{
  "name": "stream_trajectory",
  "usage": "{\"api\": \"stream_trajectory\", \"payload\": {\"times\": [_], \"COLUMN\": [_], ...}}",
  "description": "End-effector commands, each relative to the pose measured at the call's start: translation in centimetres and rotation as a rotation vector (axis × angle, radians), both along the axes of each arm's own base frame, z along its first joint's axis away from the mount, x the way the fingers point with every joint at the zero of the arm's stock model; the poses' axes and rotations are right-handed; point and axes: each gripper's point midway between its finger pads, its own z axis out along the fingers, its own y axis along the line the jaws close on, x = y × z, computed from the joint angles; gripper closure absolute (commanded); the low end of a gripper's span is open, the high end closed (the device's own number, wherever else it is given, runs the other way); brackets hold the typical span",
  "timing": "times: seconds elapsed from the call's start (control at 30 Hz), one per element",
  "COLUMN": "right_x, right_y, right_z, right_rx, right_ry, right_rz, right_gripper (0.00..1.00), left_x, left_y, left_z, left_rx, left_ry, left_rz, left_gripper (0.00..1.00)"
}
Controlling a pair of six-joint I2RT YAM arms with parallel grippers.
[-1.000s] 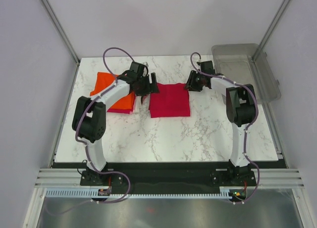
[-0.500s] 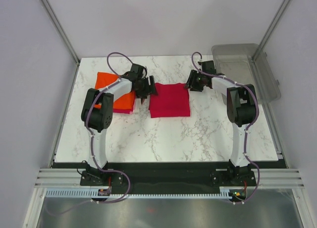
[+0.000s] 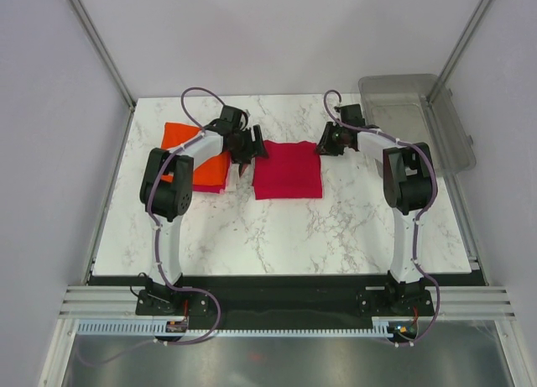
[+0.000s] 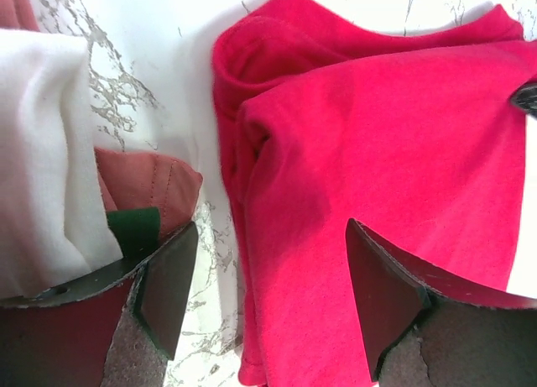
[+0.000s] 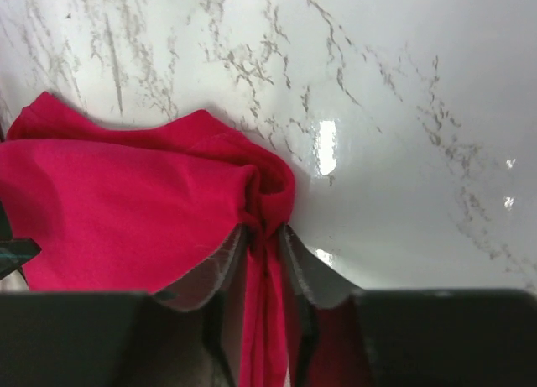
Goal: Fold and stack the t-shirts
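The folded crimson red cloth t-shirt (image 3: 288,170) lies flat mid-way along the white marbled worktop (image 3: 336,227), nearer its far edge. The right claw (image 5: 264,257) is pinched narrow on the shirt's far right corner, with cloth bunched between its jaws. The left claw (image 4: 270,286) hangs spread wide over the shirt's left edge, holding nothing. Just beside it, toward the far left corner, sits the stack: a bright orange shirt (image 3: 180,139) on top, with a pink edge (image 3: 205,186), a white fold (image 4: 42,152) and a dark red fold (image 4: 151,181) showing. The cloth looks light, limp and quick to unfold. I judge it best gripped at both corners through all layers and carried level.
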Motion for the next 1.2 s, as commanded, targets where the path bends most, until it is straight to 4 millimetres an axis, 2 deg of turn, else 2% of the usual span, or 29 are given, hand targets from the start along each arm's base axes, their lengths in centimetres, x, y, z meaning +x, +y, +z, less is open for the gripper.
{"api": "stream_trajectory", "payload": {"times": [0.0, 0.03, 0.1, 0.47, 0.73, 0.83, 1.1, 1.17], "right_x": [-0.8, -0.7, -0.6, -0.4, -0.4, -0.4, -0.5, -0.6], "right_y": [-0.1, -0.3, -0.6, -0.3, -0.1, 0.1, 1.2, 1.5], "right_z": [-2.3, -2.4, -2.6, -2.2, -1.8, -1.7, -1.4, -1.6], "right_rx": [-0.032, -0.036, -0.05, -0.035, -0.02, -0.015, -0.004, -0.005], "right_ry": [0.059, 0.059, 0.062, 0.058, 0.053, 0.053, 0.047, 0.05], "right_rz": [-0.017, -0.019, -0.034, -0.015, -0.008, -0.002, 0.019, 0.023], "right_gripper": [0.74, 0.78, 0.79, 0.8, 0.8, 0.8, 0.8, 0.82], "left_x": [1.2, 1.3, 1.3, 2.3, 2.7, 2.6, 2.2, 2.3], "left_y": [-0.4, -0.3, -0.1, 0.1, 0.0, -0.4, -0.5, -0.4], "left_z": [1.4, 1.3, 1.1, -1.1, -2.7, -3.1, -2.8, -2.8], "left_rx": [-0.032, -0.03, -0.027, -0.034, -0.018, 0.002, 0.027, 0.033], "left_ry": [-0.044, -0.043, -0.037, 0.019, 0.072, 0.075, 0.069, 0.064], "left_rz": [-0.015, -0.012, -0.006, 0.034, 0.063, 0.053, 0.042, 0.042], "left_gripper": [0.21, 0.21, 0.21, 0.36, 0.41, 0.48, 0.56, 0.65]}}
